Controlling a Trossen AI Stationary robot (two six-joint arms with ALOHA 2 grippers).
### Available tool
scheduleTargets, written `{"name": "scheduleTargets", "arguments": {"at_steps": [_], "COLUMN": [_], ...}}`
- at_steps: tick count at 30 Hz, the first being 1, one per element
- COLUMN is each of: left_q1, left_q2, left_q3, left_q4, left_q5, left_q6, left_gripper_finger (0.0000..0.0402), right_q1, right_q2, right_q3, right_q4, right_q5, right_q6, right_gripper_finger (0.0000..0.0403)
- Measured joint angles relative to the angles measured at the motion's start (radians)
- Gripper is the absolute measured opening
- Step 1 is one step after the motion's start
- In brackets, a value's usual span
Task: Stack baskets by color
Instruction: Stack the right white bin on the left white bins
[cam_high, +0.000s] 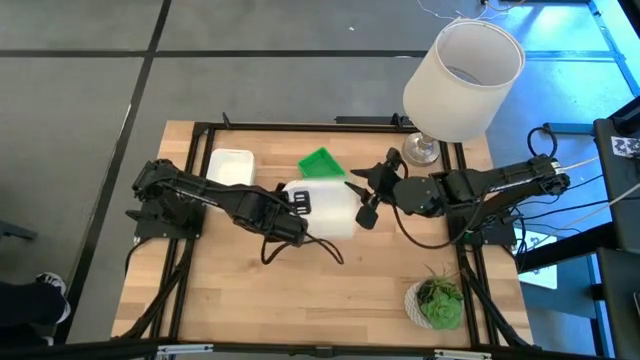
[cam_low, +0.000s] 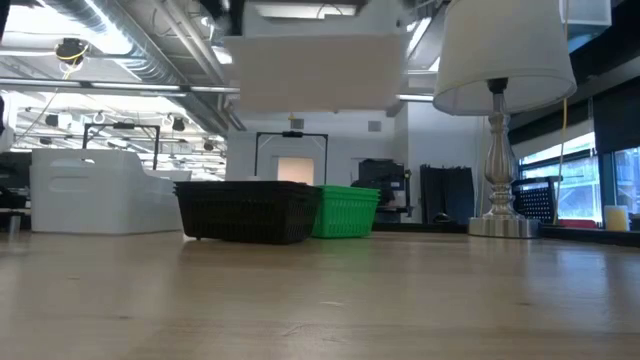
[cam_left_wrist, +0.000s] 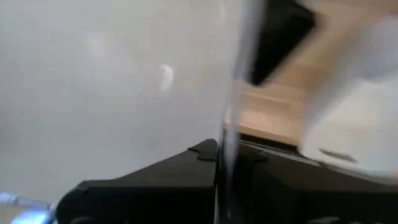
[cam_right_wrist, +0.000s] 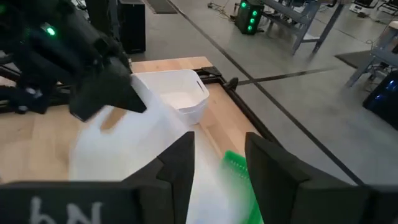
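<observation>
A white basket (cam_high: 328, 208) hangs above the table's middle (cam_low: 315, 70), with my left gripper (cam_high: 296, 206) shut on its left end. My right gripper (cam_high: 362, 200) stands open at the basket's right end (cam_right_wrist: 214, 186). A second white basket (cam_high: 230, 168) rests on its base at the far left (cam_low: 100, 190). Behind the held one, a green basket (cam_high: 322, 162) sits on the table. In the low view a black mesh basket (cam_low: 250, 210) stands on its base in front of the green basket (cam_low: 348, 210). The held basket hides it in the high view. My left gripper pinches the white basket's thin wall (cam_left_wrist: 227, 149) at its left end, the edge running up from between the two fingers. It comes from the table's left, slanting down. The basket is lifted clear and hangs about level. Whether my right gripper touches the basket, I cannot tell.
A tall lamp with a big white shade (cam_high: 462, 80) stands at the far right, its metal foot (cam_low: 500, 225) on the table. A small potted plant (cam_high: 437, 300) sits at the near right. Bare wood (cam_high: 300, 300) lies toward the near edge.
</observation>
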Motion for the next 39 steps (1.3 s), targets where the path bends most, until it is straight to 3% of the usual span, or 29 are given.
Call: {"name": "scheduleTargets", "arguments": {"at_steps": [7, 15, 23, 39], "left_q1": [-0.005, 0.073, 0.151, 0.151], "left_q2": [0.001, -0.013, -0.053, -0.06], "left_q3": [-0.002, -0.002, 0.034, 0.144], "left_q4": [-0.032, -0.09, -0.055, -0.006], "left_q5": [0.054, 0.096, 0.258, 0.349], "left_q6": [-0.007, -0.107, -0.112, -0.084], "left_gripper_finger": [0.0, 0.0, 0.0, 0.0], "right_q1": [0.0, 0.069, 0.125, 0.097], "right_q2": [-0.001, -0.001, 0.021, 0.133], "right_q3": [0.0, 0.0, 0.0, 0.0], "right_q4": [0.001, 0.0, -0.037, -0.072], "right_q5": [-0.008, -0.212, -0.21, -0.179], "right_q6": [-0.035, -0.238, -0.406, -0.45], "right_gripper_finger": [0.0151, 0.0151, 0.0151, 0.0152]}}
